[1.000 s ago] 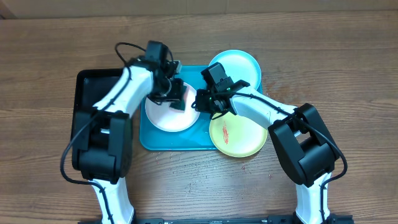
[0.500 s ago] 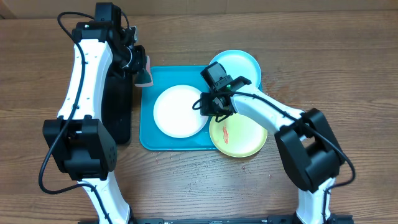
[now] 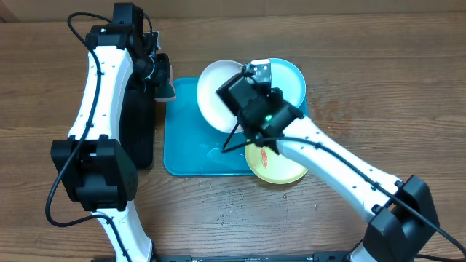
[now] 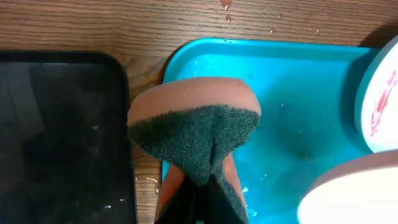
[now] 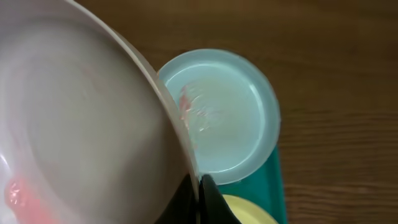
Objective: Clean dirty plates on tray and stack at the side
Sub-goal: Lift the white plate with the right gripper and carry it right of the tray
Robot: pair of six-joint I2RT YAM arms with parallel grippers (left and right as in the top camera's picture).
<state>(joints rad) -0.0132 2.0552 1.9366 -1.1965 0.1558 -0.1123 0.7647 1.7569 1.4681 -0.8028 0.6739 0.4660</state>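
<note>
My right gripper (image 3: 237, 102) is shut on the rim of the white plate (image 3: 215, 102), which hangs tilted above the teal tray (image 3: 188, 149). In the right wrist view the white plate (image 5: 81, 124) fills the left side, pinched at its edge by the gripper (image 5: 198, 186). The pale blue plate (image 3: 290, 78) (image 5: 230, 112) lies on the tray's far right corner. The yellow-green plate (image 3: 282, 166), with a red smear, lies at the near right corner. My left gripper (image 3: 164, 86) (image 4: 199, 208) is shut on an orange-and-green sponge (image 4: 194, 130) over the tray's far left corner (image 4: 298, 93).
A black tray (image 3: 135, 124) (image 4: 62, 137) lies lengthwise just left of the teal tray. Water drops sit on the wood beyond the tray's far edge. Bare wooden table surrounds both trays, widest on the right.
The left gripper drew the sponge off the white plate to the tray's far left corner and has stayed there. The right gripper has lifted the white plate off the tray and tilted it.
</note>
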